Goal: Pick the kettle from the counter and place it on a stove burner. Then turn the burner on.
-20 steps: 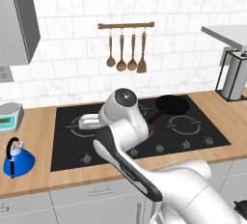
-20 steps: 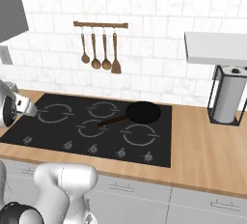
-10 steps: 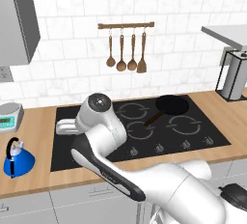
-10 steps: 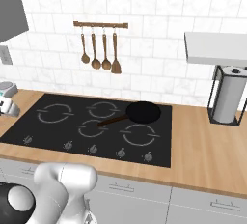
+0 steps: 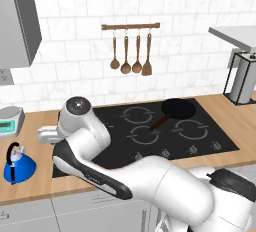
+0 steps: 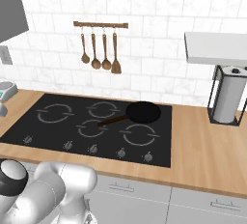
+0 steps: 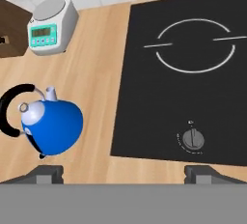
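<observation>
Item: your end effector (image 7: pixel 123 172) hangs above the tabletop near the cooktop's left edge, fingertips (image 7: pixel 48 172) spread wide apart and holding nothing. Item: the kettle (image 7: pixel 48 124) stands upright on the wood left of the black cooktop (image 7: pixel 193 121), apart from it, near a white kitchen scale (image 7: pixel 50 25). Item: you have the wide stove burner (image 7: pixel 195 44) ring with its knob (image 7: pixel 193 138) nearer the front edge, and a black frying pan (image 5: pixel 177 108) farther right.

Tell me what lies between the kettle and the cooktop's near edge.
Bare wooden counter only. In the hand view nothing sits between the kettle and the cooktop.
</observation>
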